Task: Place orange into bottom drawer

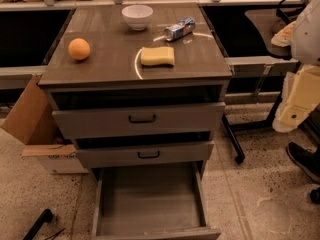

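The orange [79, 49] sits on the left side of the cabinet top [110, 66], free of any grip. The bottom drawer [150, 204] is pulled out wide below the two shallower drawers and its grey inside holds nothing. My arm [300, 89], white and cream, hangs at the right edge of the view. My gripper [306, 171] shows as a cream part at the right edge, about level with the cabinet top. It is well right of the cabinet and far from the orange.
On the cabinet top stand a white bowl [137, 16], a lying can [179, 29] and a yellow sponge [157, 56]. A cardboard box [37, 129] stands left of the cabinet. A black table leg [232, 139] and a black tool [37, 224] are on the floor.
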Tool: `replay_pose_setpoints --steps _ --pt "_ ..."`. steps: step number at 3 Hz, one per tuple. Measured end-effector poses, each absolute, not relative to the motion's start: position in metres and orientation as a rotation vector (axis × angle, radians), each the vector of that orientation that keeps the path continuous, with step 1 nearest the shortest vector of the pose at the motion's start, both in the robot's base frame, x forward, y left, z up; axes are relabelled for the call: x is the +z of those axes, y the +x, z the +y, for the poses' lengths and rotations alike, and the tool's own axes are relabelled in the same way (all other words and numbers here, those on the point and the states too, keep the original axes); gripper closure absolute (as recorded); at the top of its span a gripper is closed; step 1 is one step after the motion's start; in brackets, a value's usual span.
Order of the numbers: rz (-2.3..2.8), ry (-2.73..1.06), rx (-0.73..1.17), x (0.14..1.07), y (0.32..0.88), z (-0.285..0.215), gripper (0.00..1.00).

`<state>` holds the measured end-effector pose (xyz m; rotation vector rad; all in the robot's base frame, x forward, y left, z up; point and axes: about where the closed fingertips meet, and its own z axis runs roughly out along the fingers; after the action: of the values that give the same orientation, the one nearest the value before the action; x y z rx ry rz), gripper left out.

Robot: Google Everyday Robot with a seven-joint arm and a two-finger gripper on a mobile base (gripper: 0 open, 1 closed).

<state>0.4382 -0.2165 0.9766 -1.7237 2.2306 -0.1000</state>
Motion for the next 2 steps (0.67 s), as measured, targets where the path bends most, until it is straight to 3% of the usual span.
replay_pose_setpoints --steps 2 --pt "2.242 -1.57 -0.017 0.975 0.45 -0.205 0.0"
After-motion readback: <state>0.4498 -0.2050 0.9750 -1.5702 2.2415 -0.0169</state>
